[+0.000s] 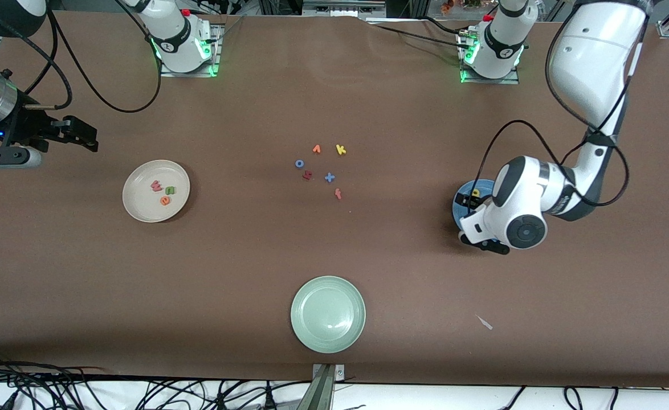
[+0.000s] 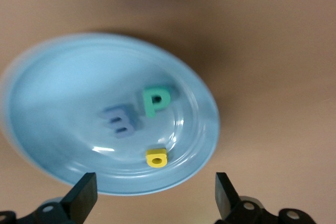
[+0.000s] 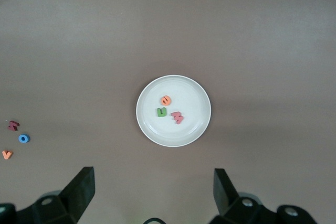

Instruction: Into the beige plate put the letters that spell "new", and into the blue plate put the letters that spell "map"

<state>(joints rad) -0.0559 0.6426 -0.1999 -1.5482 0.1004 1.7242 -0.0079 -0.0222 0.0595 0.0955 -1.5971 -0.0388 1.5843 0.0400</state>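
The beige plate lies toward the right arm's end and holds the pinkish w, green n and orange e. My right gripper hangs open and empty high over that end, and its wrist view looks down on the beige plate. The blue plate lies toward the left arm's end, mostly hidden under my left hand. The left wrist view shows the blue plate holding the periwinkle m, teal p and yellow a. My left gripper is open just above its rim, holding nothing.
A pale green plate sits near the front edge at mid-table. Loose letters lie in the middle: orange v, yellow k, blue o, a dark red letter, a blue cross shape, red f. A white scrap lies nearer the front.
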